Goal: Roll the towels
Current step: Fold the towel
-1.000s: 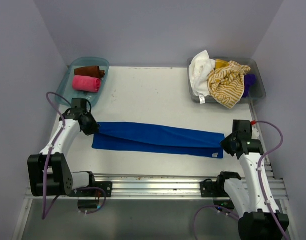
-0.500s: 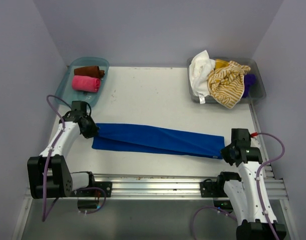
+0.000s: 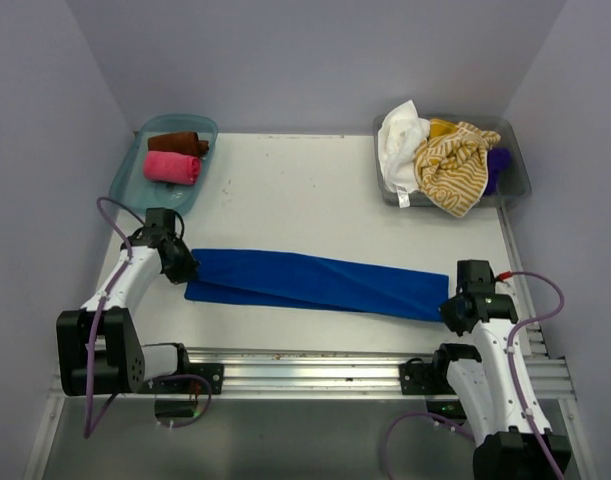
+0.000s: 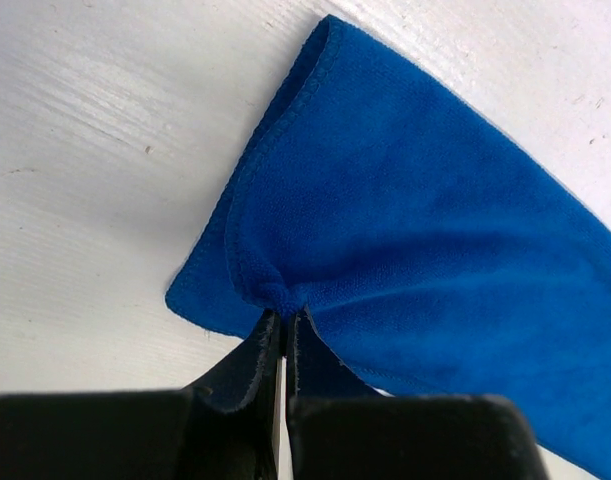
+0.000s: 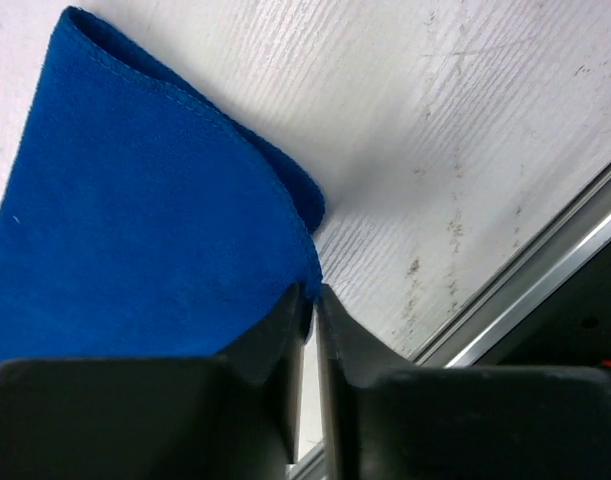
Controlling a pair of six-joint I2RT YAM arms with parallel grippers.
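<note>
While left gripper (image 4: 283, 316) pinches blue towel (image 4: 435, 230), hold of right gripper (image 5: 312, 293) unclear

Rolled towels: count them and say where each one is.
2. The brown rolled towel and the pink rolled towel lie side by side in the teal tray at the far left; the heaped bin could hide more.

The white table (image 3: 315, 190) carries three things. A blue towel (image 3: 315, 282) lies flat across its near part as a long folded strip running left to right. A teal tray (image 3: 128, 165) sits at the far left corner, and a clear bin (image 3: 515, 170) at the far right – both well apart from the towel. Up close the tabletop is scuffed and streaked.
</note>
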